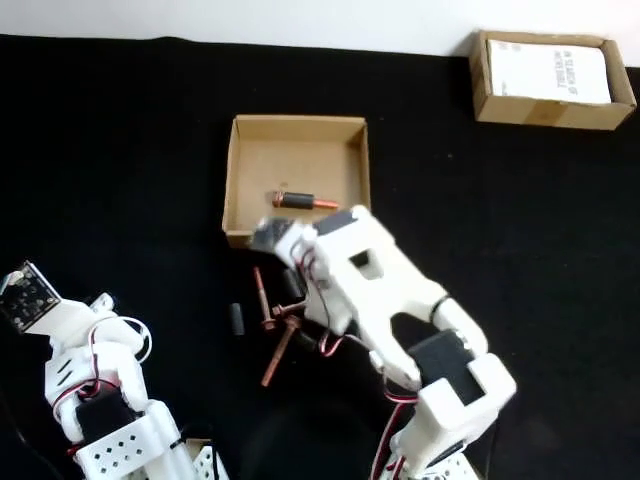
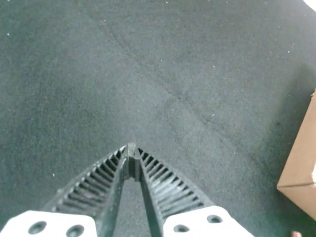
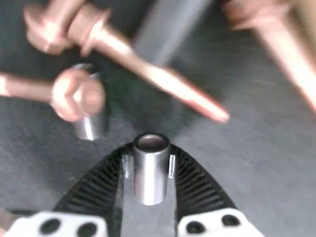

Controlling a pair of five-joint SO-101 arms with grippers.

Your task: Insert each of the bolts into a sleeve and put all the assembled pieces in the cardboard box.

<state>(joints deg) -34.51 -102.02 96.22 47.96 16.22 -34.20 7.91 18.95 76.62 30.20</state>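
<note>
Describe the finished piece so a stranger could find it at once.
Find the open cardboard box in the middle of the black table, not the second box at the far corner. On its floor lies the assembled piece, a copper bolt with a dark sleeve on it. It alone sits inside the box; the loose bolts lie outside on the table.

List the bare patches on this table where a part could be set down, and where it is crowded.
Bare cloth lies left of the cardboard box and between it and the far box. The cardboard box's floor is mostly free around one assembled piece. Crowded: the bolts and sleeves in front of the box, under the right arm.
</note>
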